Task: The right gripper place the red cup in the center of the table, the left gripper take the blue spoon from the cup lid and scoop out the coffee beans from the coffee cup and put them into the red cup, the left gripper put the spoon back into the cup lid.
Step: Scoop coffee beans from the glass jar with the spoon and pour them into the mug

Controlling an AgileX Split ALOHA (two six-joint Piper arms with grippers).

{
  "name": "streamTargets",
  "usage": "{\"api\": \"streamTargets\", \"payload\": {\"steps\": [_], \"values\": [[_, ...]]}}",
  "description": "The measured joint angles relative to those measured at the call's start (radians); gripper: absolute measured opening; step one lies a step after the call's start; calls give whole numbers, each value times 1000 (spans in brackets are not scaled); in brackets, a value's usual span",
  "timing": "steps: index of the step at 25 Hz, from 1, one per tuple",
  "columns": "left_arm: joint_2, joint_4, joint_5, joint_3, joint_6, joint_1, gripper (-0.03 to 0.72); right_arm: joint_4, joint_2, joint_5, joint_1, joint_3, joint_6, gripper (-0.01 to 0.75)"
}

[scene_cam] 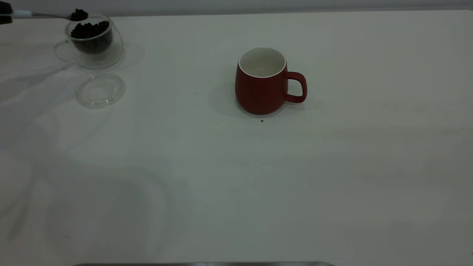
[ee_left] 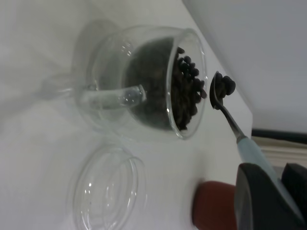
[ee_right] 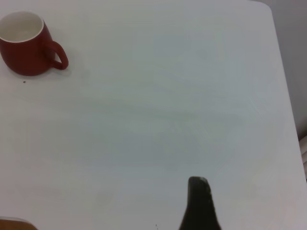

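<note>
The red cup (scene_cam: pixel 262 81) (ee_right: pixel 26 45) stands upright and empty near the middle of the table (scene_cam: pixel 236 177), its handle to the right. At the far left stands the coffee cup (scene_cam: pixel 92 40) (ee_left: pixel 144 81), holding coffee beans (scene_cam: pixel 90 29) (ee_left: pixel 184 93). The cup lid (scene_cam: pixel 100 89) (ee_left: pixel 108 187) lies bare in front of it. My left gripper (scene_cam: pixel 4 14) (ee_left: pixel 277 179) is shut on the blue spoon's pale handle (ee_left: pixel 259 158). The spoon's bowl (scene_cam: pixel 79 14) (ee_left: pixel 220 90) carries a few beans just above the coffee cup's rim. One black finger (ee_right: pixel 199 203) of my right gripper shows over bare table, far from the red cup.
A tiny dark speck (scene_cam: pixel 262 120) lies on the table just in front of the red cup. A grey strip (scene_cam: pixel 203 263) runs along the near edge. The table's right edge (ee_right: pixel 283 72) shows in the right wrist view.
</note>
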State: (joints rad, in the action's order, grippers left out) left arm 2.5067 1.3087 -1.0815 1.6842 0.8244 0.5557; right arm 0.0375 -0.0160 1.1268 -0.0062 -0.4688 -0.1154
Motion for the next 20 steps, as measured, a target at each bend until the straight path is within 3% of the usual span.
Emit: {"api": "streamTargets", "payload": {"steps": [5,20], "values": [[0,-14,-66,0,51,13,124,0,0,0,0,0,0,590],[1,-32,-72,0,60,8,124,0,0,0,0,0,0,590]]}}
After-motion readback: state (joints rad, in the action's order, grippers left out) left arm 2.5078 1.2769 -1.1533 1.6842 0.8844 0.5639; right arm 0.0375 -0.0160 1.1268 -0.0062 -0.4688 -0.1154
